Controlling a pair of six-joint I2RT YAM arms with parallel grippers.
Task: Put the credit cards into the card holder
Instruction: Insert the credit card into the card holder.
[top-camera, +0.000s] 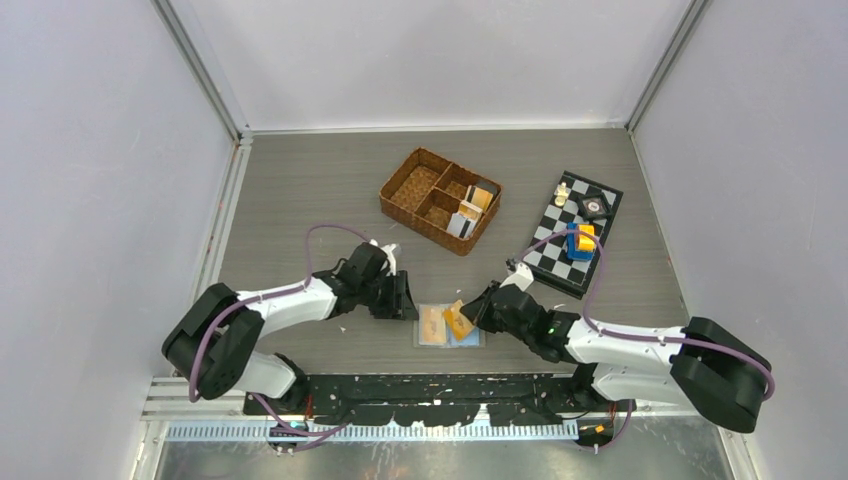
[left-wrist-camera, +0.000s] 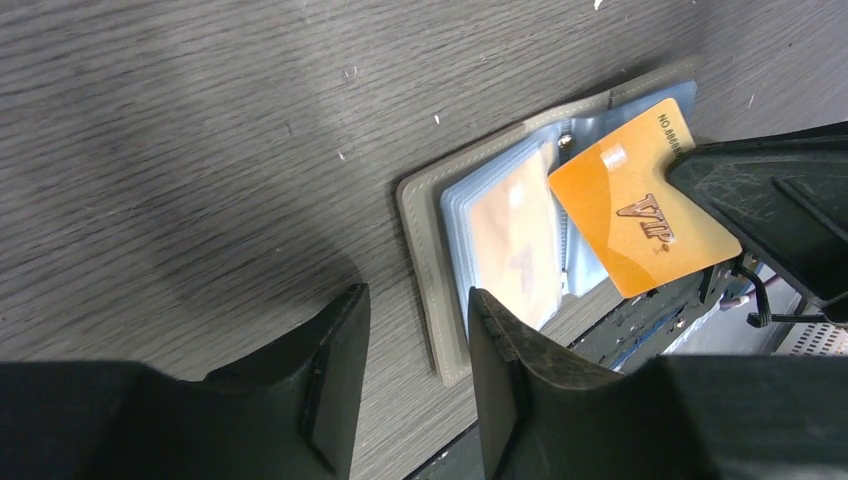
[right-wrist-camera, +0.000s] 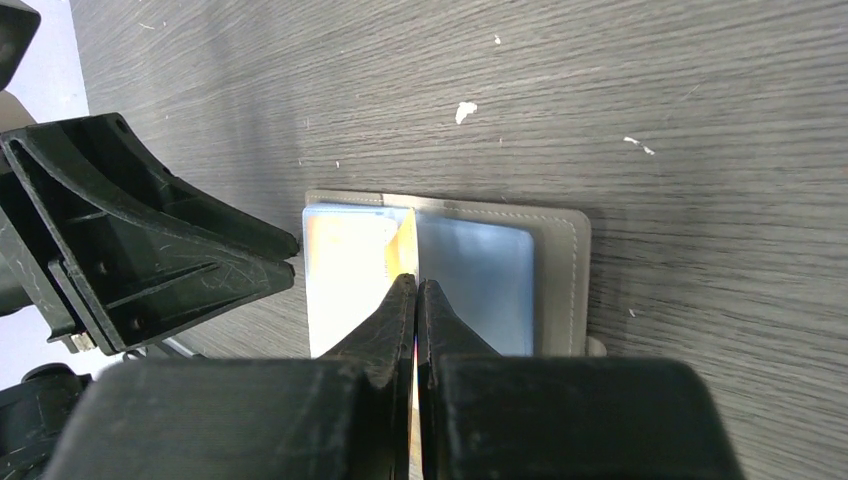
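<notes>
The card holder (top-camera: 470, 338) lies open near the table's front edge, its grey-olive cover (left-wrist-camera: 425, 220) framing clear blue sleeves. One sleeve on its left page holds a pale orange card (left-wrist-camera: 515, 240). My right gripper (right-wrist-camera: 416, 283) is shut on an orange credit card (left-wrist-camera: 630, 215) marked VIP and holds it tilted over the holder's middle fold (right-wrist-camera: 403, 250). My left gripper (left-wrist-camera: 418, 298) hangs open at the holder's left edge, with nothing between its fingers. More credit cards (top-camera: 470, 210) stand in the wicker basket.
A brown wicker basket (top-camera: 410, 185) with compartments sits at the back centre. A chessboard (top-camera: 560, 262) with a blue and orange object (top-camera: 580, 240) and small pieces lies at the right. The table's front edge and the arms' base rail (left-wrist-camera: 650, 320) run just beside the holder.
</notes>
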